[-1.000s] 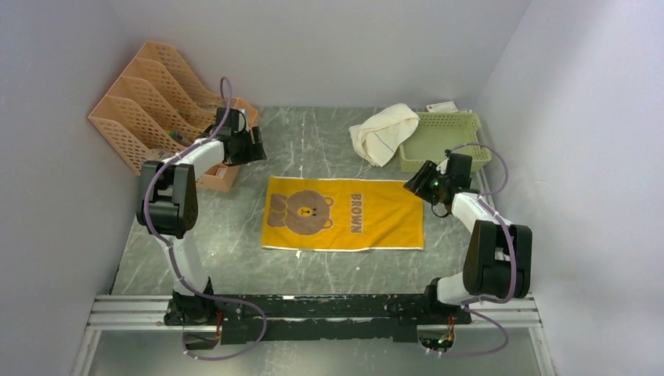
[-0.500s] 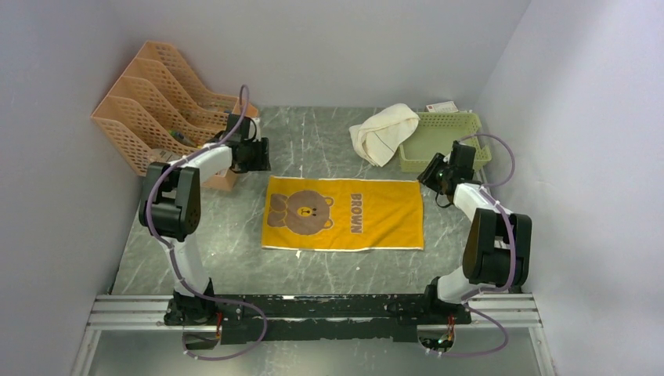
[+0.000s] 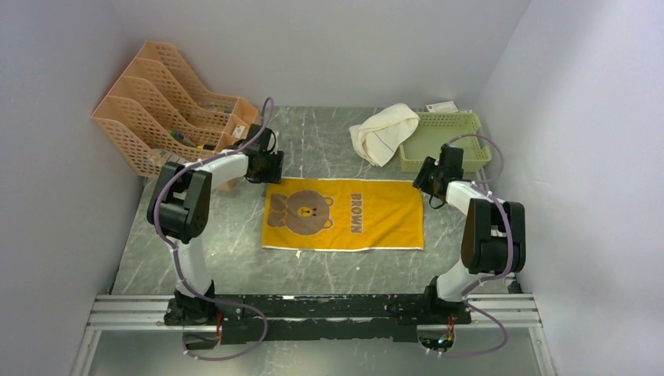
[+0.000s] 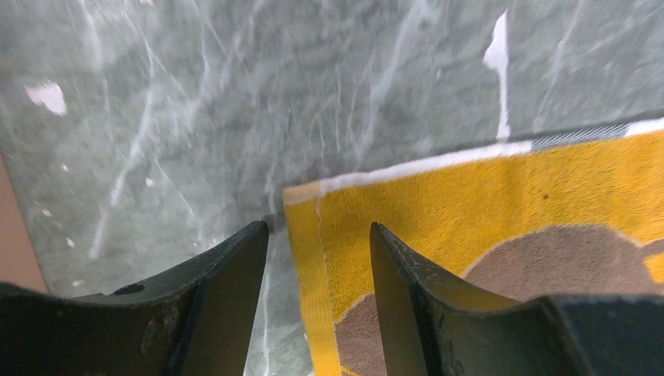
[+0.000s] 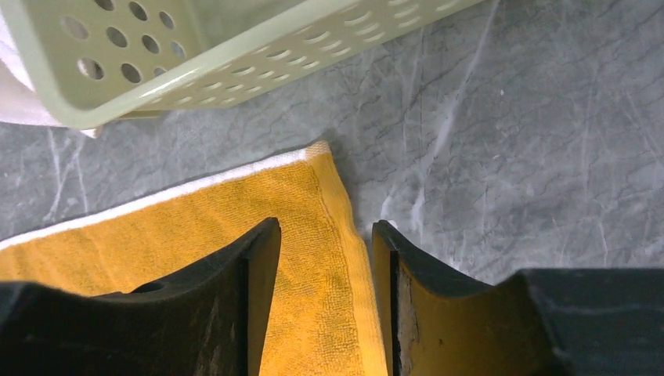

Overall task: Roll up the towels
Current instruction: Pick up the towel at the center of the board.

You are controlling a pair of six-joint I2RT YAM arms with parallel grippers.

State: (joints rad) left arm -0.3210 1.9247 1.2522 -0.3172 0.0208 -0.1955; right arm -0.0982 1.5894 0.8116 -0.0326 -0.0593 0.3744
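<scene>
The mustard-yellow towel [image 3: 344,213] with a brown bear and lettering lies flat in the middle of the table. My left gripper [image 3: 268,171] is low over its far-left corner. In the left wrist view the left gripper [image 4: 319,235] is open, with the towel's [image 4: 485,196] left hem running between the fingers. My right gripper [image 3: 424,180] is at the far-right corner. In the right wrist view the right gripper [image 5: 326,231] is open and straddles the towel's [image 5: 196,219] right hem. The cream-white towel [image 3: 382,131] lies bunched over the basket's left end.
A pale green perforated basket [image 3: 442,139] stands at the back right, just beyond the right gripper, its wall [image 5: 235,55] filling the top of the right wrist view. An orange file rack [image 3: 156,102] fills the back left, close behind the left arm.
The left gripper moved right from the file rack to the yellow towel's far-left corner. The right gripper shifted slightly left to the far-right corner. Neither towel has moved.
</scene>
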